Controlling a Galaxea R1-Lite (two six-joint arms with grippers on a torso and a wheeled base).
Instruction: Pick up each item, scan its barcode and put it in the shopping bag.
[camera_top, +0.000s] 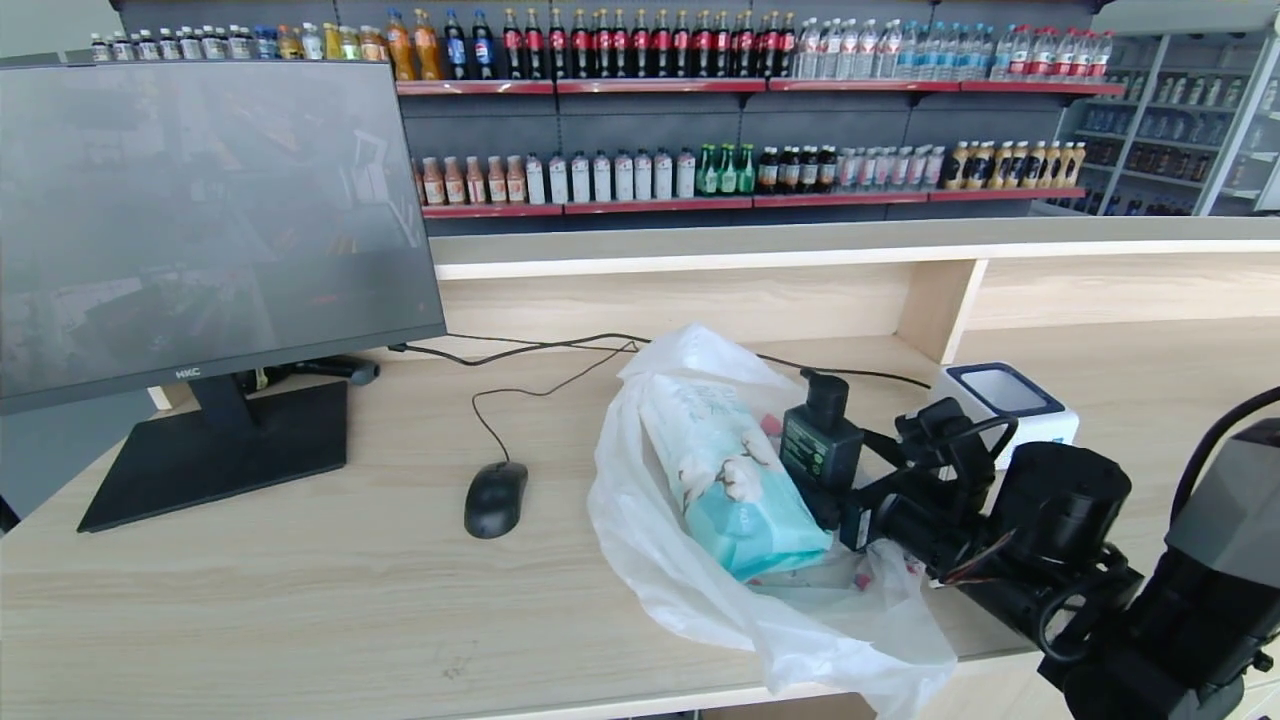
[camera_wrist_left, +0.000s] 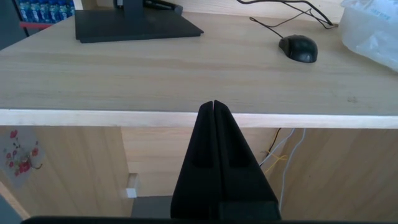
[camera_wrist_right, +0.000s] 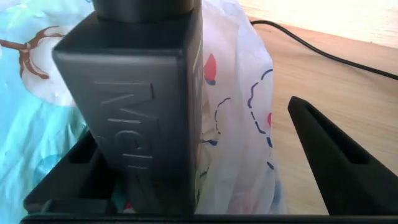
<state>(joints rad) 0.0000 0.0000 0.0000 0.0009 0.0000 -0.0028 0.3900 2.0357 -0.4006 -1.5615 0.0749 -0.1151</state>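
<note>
Looking down in the head view, found the right gripper at centre right, at the mouth of the shopping bag, with a dark bottle upright beside the teal tissue pack inside. Could not judge the jaw gap there; read it in the right wrist view: bottle against one finger, the other finger spread clear of it. Saw the white scanner just behind. Found the left gripper pinched together in front of the counter edge.

A shop checkout: wooden counter with monitor, mouse and barcode scanner, backed by red-edged shelves lined with bottled drinks.
</note>
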